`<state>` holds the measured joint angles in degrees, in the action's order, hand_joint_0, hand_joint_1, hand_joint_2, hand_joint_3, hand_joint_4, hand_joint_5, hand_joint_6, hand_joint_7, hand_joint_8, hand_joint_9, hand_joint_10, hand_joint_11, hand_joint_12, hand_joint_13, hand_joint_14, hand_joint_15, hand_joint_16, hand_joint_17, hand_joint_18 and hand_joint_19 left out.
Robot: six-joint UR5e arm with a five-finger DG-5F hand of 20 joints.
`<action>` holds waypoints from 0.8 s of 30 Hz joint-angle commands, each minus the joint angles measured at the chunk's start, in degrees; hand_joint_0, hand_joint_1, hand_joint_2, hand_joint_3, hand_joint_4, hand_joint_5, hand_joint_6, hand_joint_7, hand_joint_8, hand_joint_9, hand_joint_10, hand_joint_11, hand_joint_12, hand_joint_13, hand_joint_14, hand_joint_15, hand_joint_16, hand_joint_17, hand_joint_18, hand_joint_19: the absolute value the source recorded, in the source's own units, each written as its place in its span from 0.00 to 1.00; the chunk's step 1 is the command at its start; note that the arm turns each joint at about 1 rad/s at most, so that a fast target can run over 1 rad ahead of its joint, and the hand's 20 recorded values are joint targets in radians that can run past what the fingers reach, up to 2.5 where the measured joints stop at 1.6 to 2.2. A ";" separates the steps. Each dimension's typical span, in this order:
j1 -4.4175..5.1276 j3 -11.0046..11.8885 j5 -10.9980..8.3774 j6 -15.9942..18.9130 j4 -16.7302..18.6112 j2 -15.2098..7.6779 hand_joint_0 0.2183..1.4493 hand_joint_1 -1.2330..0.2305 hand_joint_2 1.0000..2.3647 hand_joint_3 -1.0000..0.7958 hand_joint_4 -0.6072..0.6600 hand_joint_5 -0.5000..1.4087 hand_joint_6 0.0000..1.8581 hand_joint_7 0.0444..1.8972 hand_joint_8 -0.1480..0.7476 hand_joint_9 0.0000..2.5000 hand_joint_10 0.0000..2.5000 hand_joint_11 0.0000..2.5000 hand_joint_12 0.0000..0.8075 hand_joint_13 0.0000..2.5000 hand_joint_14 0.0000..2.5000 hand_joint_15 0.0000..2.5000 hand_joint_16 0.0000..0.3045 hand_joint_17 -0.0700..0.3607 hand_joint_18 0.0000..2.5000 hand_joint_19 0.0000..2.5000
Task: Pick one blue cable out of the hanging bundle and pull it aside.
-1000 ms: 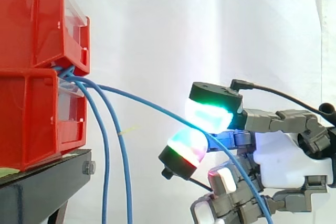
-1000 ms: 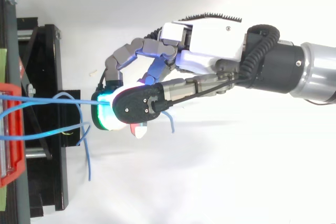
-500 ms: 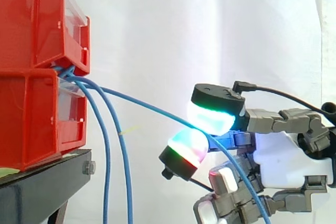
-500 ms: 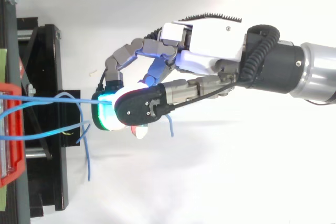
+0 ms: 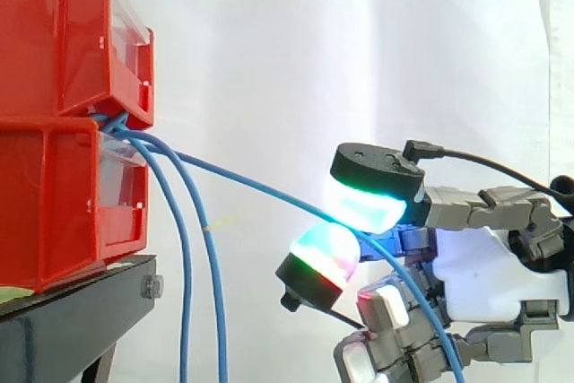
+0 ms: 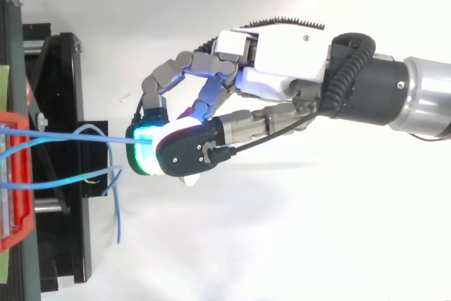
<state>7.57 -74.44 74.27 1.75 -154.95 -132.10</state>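
**Hand:** Where my two glowing pads [image 5: 363, 204] close on each other, one above and one below, a single blue cable [image 5: 260, 187] is pinched between them. The upper pad shows green and white, the lower one cyan, green and red.

**Reader:** And the remaining fingers?

**Hand:** They are bent beneath the pinch, with white tips. The free length of the cable runs past the pads, across those fingers, down to the lower edge of the side view. Behind them sits the rest of my hand [image 6: 282, 54], white-cased, on the arm [image 6: 423, 103] that enters from the right.

**Reader:** Where does the held cable begin?

**Hand:** It leaves the gap between the upper red bin [image 5: 54, 42] and the lower red bin [image 5: 45, 204], then slopes downward and rightward to my pads, well apart from the bins. From above it reads as a nearly straight line from the bins to the pinch.

**Reader:** What of the bundle?

**Hand:** Two other blue cables [image 5: 184, 248] come out of the same gap and hang close together, just beside the bin fronts and clear of my fingers. The bins stand stacked on a black stand [image 5: 72, 302], before a white curtain [image 5: 359, 42].
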 commanded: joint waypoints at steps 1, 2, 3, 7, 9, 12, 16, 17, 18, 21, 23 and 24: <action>-0.01 0.00 0.00 0.01 0.00 0.00 0.31 0.28 0.10 0.55 0.44 0.23 0.50 0.58 0.49 0.49 0.01 0.27 0.44 0.39 0.01 0.25 0.20 0.48 0.33 0.18; -0.01 0.00 0.00 0.01 0.00 0.00 0.31 0.28 0.08 0.55 0.44 0.23 0.50 0.58 0.49 0.49 0.01 0.28 0.43 0.39 0.01 0.25 0.20 0.47 0.33 0.18; 0.08 0.00 0.00 0.01 0.00 0.00 0.32 0.28 0.07 0.56 0.44 0.22 0.50 0.57 0.49 0.49 0.01 0.28 0.43 0.39 0.01 0.25 0.19 0.47 0.33 0.18; -0.01 0.00 0.00 0.01 0.00 0.00 0.34 0.28 0.03 0.56 0.43 0.22 0.50 0.57 0.49 0.49 0.01 0.28 0.43 0.39 0.01 0.25 0.19 0.47 0.32 0.18; -0.01 0.00 0.00 -0.08 0.00 0.00 0.34 0.29 0.02 0.57 0.43 0.22 0.50 0.57 0.48 0.49 0.01 0.28 0.43 0.39 0.01 0.25 0.19 0.46 0.32 0.19; -0.01 0.00 0.00 -0.08 0.00 0.00 0.34 0.29 0.01 0.57 0.43 0.22 0.50 0.57 0.48 0.49 0.01 0.29 0.42 0.39 0.01 0.26 0.19 0.46 0.32 0.19; -0.01 0.00 0.00 -0.08 0.00 0.00 0.34 0.29 0.02 0.57 0.43 0.22 0.50 0.57 0.49 0.49 0.01 0.29 0.42 0.39 0.01 0.26 0.19 0.46 0.32 0.19; -0.01 0.00 0.00 -0.08 0.00 0.00 0.34 0.29 0.02 0.57 0.43 0.22 0.50 0.58 0.48 0.49 0.01 0.29 0.42 0.39 0.01 0.26 0.19 0.46 0.32 0.19; 0.08 0.00 0.00 0.01 0.00 0.00 0.34 0.29 0.02 0.57 0.43 0.22 0.50 0.57 0.49 0.49 0.01 0.29 0.43 0.39 0.01 0.26 0.19 0.46 0.32 0.19; -0.01 0.00 0.00 0.01 0.00 0.00 0.34 0.29 0.03 0.57 0.42 0.22 0.50 0.58 0.49 0.49 0.01 0.29 0.42 0.39 0.01 0.26 0.19 0.46 0.32 0.19; -0.01 0.00 0.00 0.01 0.00 0.00 0.34 0.29 0.04 0.57 0.42 0.22 0.50 0.57 0.49 0.49 0.01 0.29 0.43 0.40 0.01 0.27 0.19 0.46 0.32 0.19; 0.08 0.00 0.00 0.01 0.00 0.00 0.34 0.29 0.04 0.57 0.42 0.22 0.50 0.58 0.49 0.49 0.01 0.29 0.43 0.40 0.01 0.27 0.19 0.46 0.32 0.19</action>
<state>7.58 -74.44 74.25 1.73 -154.95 -132.10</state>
